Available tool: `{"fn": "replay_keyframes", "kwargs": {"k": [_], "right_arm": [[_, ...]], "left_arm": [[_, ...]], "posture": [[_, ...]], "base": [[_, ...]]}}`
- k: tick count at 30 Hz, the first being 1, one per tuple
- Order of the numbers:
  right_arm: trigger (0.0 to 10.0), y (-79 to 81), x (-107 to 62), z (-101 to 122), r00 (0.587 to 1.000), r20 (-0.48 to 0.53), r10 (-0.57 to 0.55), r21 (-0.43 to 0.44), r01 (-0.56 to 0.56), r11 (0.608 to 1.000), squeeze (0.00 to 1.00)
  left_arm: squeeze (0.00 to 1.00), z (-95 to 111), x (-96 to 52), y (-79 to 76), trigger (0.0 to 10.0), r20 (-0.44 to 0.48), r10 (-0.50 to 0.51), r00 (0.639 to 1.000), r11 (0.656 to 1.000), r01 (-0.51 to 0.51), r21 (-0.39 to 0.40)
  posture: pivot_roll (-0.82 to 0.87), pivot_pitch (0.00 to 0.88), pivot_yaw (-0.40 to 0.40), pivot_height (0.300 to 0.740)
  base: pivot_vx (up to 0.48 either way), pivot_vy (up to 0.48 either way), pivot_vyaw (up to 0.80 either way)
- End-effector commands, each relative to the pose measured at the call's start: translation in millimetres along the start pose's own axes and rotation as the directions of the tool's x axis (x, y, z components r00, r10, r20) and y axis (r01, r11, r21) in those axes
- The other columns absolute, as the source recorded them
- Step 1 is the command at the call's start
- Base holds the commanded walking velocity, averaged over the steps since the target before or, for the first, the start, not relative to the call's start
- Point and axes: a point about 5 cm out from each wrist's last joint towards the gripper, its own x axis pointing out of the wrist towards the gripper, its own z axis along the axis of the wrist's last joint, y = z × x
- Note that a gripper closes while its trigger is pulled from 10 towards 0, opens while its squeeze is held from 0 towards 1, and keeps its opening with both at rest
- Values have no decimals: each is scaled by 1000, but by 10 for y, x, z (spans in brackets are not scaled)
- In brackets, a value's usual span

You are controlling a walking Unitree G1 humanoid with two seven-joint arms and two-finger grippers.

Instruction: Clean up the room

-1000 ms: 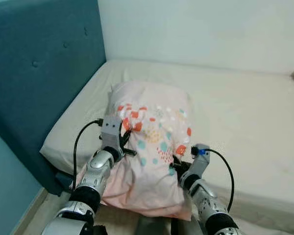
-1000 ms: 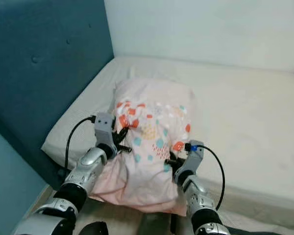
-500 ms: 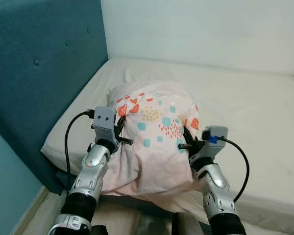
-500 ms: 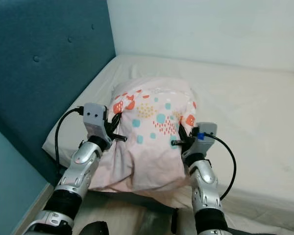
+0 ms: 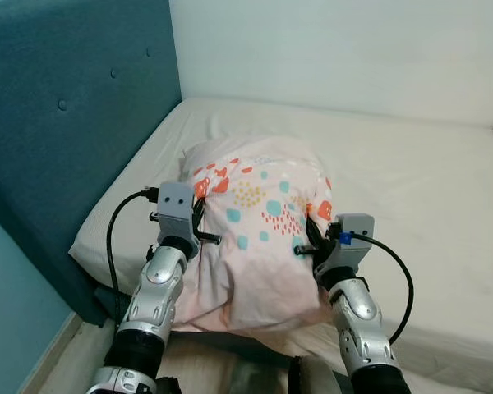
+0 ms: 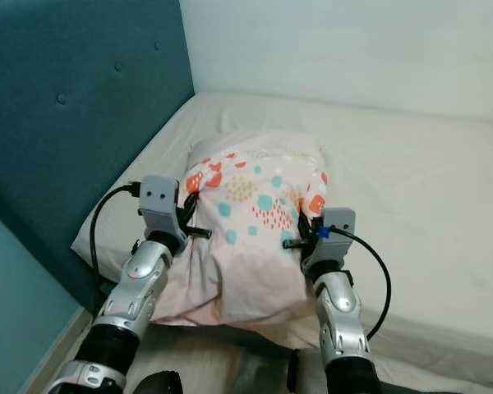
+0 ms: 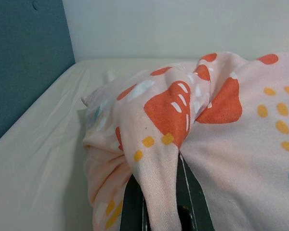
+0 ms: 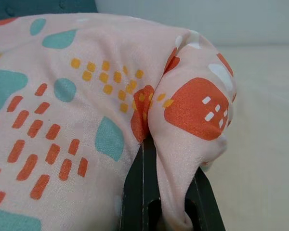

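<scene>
A pink patterned pillow (image 5: 259, 234) hangs between two grippers above the near edge of a bare mattress (image 5: 411, 180), close to the blue headboard (image 5: 57, 123). The left gripper (image 5: 199, 215) pinches a fold of the cover at the pillow's 9 o'clock side; the right gripper (image 5: 311, 231) pinches a fold at its 3 o'clock side. In each wrist view, fabric is bunched between the black fingers (image 7: 132, 207), which are pressed onto it. The pillow's lower edge sags below both grippers, over the mattress edge at 6 o'clock.
</scene>
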Motion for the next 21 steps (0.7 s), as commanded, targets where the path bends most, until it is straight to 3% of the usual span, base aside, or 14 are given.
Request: {"fn": "replay_keyframes", "kwargs": {"k": [1,6,11,21], "right_arm": [[10000,-26,16,88,999,35,-19,-14,20,1000,0],[10000,-48,4,65,999,8,-31,-59,32,998,0],[10000,-31,-7,59,999,2,-37,-60,37,998,0],[10000,32,-17,27,1000,-13,-24,-82,23,996,0]], "left_arm": [[0,70,-15,-8,10000,39,-17,999,1000,17,1],[0,16,-101,-47,10000,24,-35,999,999,36,-35],[0,-39,-150,-72,10000,-21,-42,999,999,41,-15],[0,9,-165,-57,10000,7,-43,999,998,43,-37]], "posture": [[-4,0,-39,585],[-6,0,-40,605],[-5,0,-45,620],[3,0,-51,655]], "base": [[0,0,0],[0,0,0],[0,0,0],[0,0,0]]}}
